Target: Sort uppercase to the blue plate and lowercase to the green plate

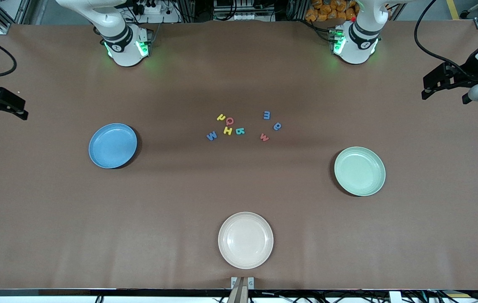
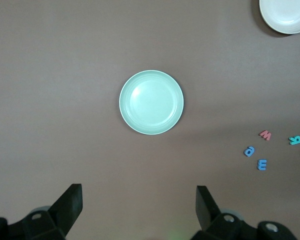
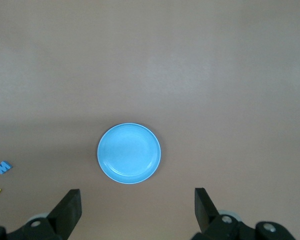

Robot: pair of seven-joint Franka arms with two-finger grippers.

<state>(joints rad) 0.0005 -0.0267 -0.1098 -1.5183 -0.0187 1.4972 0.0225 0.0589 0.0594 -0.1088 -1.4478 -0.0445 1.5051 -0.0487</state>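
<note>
The blue plate lies toward the right arm's end of the desk and holds nothing. The cream plate sits nearest the front camera, midway along the desk, also bare. The green plate lies toward the left arm's end, bare as well.

All the letters lie on the desk between the blue and green plates, farther from the camera than either. One cluster holds the blue M, yellow n, red Q, yellow H and teal R, close together. Just beside it, toward the green plate, lie the blue E, red w and blue a.

The right claw hangs with its fingers spread wide and gripping nothing, high over the desk's edge at the right arm's end, the blue plate in its wrist view and the letters well apart from it. The left claw hangs likewise wide open and empty over the left arm's end, with the green plate below it in its wrist view and the letters well apart.
</note>
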